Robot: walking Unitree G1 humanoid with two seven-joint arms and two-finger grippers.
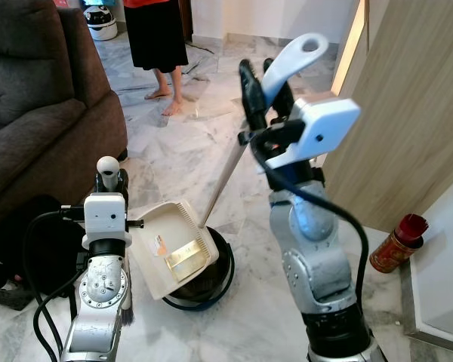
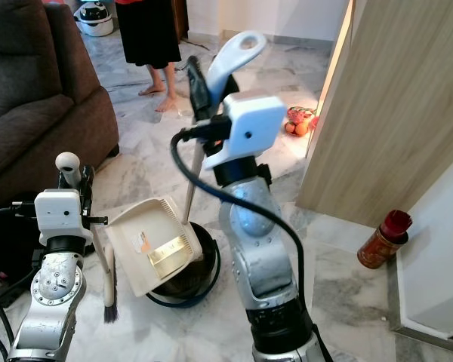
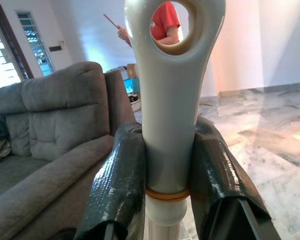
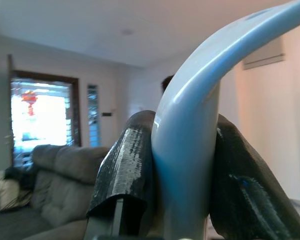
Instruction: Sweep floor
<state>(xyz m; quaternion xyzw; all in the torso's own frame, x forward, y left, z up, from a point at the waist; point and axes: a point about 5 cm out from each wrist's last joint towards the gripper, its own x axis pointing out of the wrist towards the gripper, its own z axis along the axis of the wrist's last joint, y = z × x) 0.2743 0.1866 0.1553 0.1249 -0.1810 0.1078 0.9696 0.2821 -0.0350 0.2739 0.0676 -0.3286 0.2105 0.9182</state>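
My left gripper (image 1: 111, 179) is shut on the top of a white broom handle (image 3: 167, 100), low at my left side. The broom's dark bristles (image 2: 109, 300) rest on the marble floor. My right gripper (image 1: 263, 84) is raised and shut on the looped grip (image 1: 296, 54) of the dustpan's long handle. The cream dustpan (image 1: 170, 245) hangs tilted, its back over a round black bin (image 1: 215, 280). In the right wrist view both fingers (image 4: 125, 165) press against the pale curved grip.
A dark brown sofa (image 1: 38, 113) stands close on the left, with black cables (image 1: 38, 226) at its foot. A wooden panel (image 1: 415, 113) rises on the right, a red-lidded jar (image 1: 396, 243) beside it. A barefoot person (image 1: 157, 38) stands ahead.
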